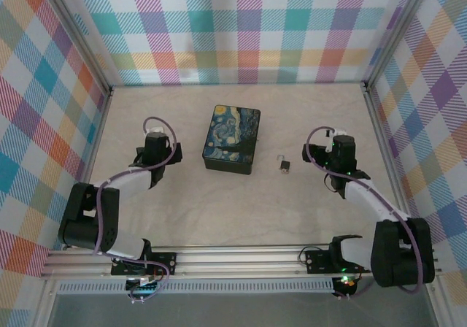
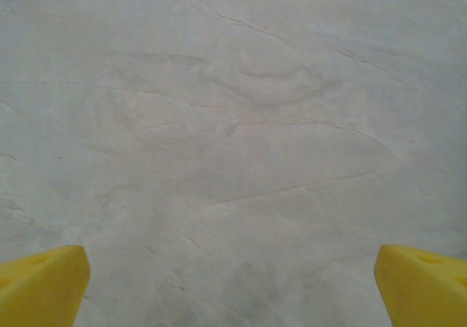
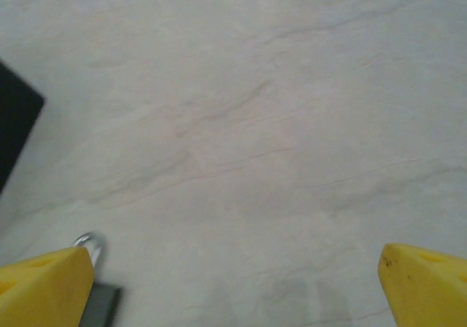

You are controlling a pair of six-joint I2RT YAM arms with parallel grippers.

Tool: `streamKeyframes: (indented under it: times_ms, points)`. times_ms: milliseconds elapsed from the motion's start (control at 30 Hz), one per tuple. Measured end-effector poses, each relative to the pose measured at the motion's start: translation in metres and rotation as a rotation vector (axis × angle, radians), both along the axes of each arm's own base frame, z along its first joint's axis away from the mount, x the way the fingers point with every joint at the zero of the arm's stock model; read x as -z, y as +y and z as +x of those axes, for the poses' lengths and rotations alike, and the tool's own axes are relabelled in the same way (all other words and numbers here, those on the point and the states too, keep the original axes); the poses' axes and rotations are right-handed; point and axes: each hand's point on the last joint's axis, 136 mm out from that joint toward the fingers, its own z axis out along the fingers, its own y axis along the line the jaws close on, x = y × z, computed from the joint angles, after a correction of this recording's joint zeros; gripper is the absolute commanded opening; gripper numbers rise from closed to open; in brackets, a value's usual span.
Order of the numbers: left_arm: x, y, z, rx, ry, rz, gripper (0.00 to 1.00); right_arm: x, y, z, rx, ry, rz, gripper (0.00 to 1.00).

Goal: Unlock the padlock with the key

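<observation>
The padlock [image 1: 283, 166] lies flat on the tabletop [image 1: 241, 214], in the open strip between the dark printed box [image 1: 232, 139] and the right arm. It is near the right tool [image 3: 233, 290] and well apart from the left tool [image 2: 233, 290], which stands on the far side of the box. The right arm is therefore the nearer of the 2. In the right wrist view the padlock sits at the lower left edge, just beside and partly behind the left yellow finger [image 3: 44, 287], outside the gap between the 2 fingers. Its thin shackle [image 3: 87, 242] points away from the camera and its grey body [image 3: 102, 306] lies toward it. The long axis thus runs roughly near-to-far across the tabletop, about in line with the direction the tool faces. A corner of the box shows at the left edge of the same view. Both tools are spread wide: in each wrist view the 2 yellow fingers stand at opposite lower corners, with bare tabletop between them and nothing in their grip. Whether the key sits in the padlock or beside it cannot be told at this size. Judgement: the task is at its start and no grasp is made. The coming move turns on a sideways offset, since the right tool must shift toward its own left, in the direction of the box, to bring the padlock between its fingers. With the fingers closing across the short width of the body, little wrist rotation should be needed.
</observation>
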Motion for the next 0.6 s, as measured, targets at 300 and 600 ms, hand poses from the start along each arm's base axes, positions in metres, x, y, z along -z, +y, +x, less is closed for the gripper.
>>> streamKeyframes:
  times_ms: [300, 600]
  points:
    - [0.025, 0.011, -0.009, -0.001, -0.111, 0.018, 1.00, 0.042, -0.016, 0.007, 0.000, -0.020, 0.021, 1.00]
    - [0.017, 0.003, 0.001, 0.071, -0.181, -0.022, 1.00, 0.046, -0.011, 0.033, -0.089, -0.091, 0.028, 1.00]
